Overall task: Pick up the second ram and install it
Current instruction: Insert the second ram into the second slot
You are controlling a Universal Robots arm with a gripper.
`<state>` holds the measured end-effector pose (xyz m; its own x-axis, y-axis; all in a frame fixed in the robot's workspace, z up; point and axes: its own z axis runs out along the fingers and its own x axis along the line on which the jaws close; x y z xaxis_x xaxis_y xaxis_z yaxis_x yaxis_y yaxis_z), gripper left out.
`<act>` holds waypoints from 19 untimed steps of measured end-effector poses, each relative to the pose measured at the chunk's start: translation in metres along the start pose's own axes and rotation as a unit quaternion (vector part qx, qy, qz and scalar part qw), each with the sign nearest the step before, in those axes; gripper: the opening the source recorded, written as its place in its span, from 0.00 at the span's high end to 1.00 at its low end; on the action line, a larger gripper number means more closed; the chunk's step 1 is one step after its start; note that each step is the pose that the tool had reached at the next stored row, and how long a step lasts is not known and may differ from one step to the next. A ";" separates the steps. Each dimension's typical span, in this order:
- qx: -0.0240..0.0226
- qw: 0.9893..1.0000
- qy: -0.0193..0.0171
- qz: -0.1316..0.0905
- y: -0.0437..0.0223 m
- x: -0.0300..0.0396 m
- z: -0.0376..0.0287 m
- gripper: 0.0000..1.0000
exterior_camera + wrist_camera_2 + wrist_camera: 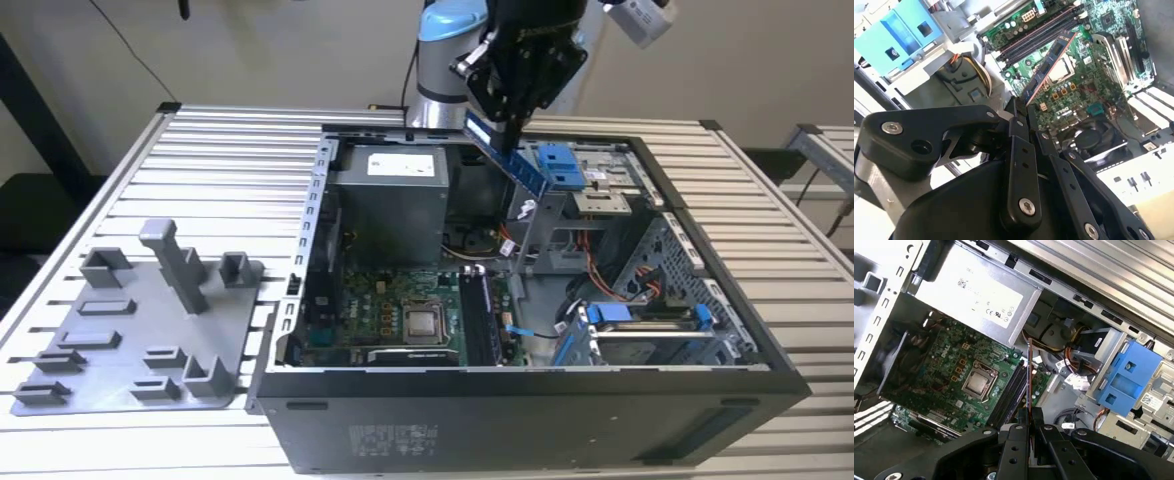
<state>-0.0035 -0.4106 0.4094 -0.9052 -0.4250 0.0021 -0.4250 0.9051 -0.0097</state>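
Second ram [523, 165]: tilted, held above the open case [534, 400] on the worktop [227, 160]
Hand [510, 118]: closed on the strip's middle
Done: pickup, judging by the raised strip
Left: seating in the motherboard slots [1010, 390], which lie well below the strip
Hard to make out: whether any slot is already filled; the strip's label

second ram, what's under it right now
Below the second ram, held in the hand, both wrist views show the motherboard and its dark memory slots. The stick covers the board patch directly behind it.
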 end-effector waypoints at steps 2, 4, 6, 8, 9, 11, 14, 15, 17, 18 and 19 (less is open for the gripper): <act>0.000 1.000 0.000 0.011 -0.0002 0.0001 0.0004 0.86; 0.000 1.000 0.000 0.023 -0.0003 0.0001 0.0008 0.86; 0.000 0.999 0.000 0.034 -0.0004 0.0002 0.0011 0.86; 0.000 0.999 0.000 0.046 -0.0006 0.0003 0.0015 0.86; 0.000 0.999 0.000 0.051 -0.0007 0.0003 0.0017 0.86; 0.000 0.998 0.001 0.062 -0.0008 0.0004 0.0020 0.86; 0.000 0.997 0.001 0.078 -0.0011 0.0005 0.0025 0.86; 0.000 0.996 0.001 0.084 -0.0012 0.0006 0.0026 0.86; 0.000 0.995 0.001 0.095 -0.0014 0.0007 0.0030 0.86; 0.000 0.995 0.001 0.100 -0.0016 0.0007 0.0032 0.86; 0.000 0.994 0.001 0.106 -0.0017 0.0008 0.0033 0.86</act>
<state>-0.0035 -0.4124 0.4061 -0.9745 -0.2243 0.0021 -0.2244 0.9745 -0.0097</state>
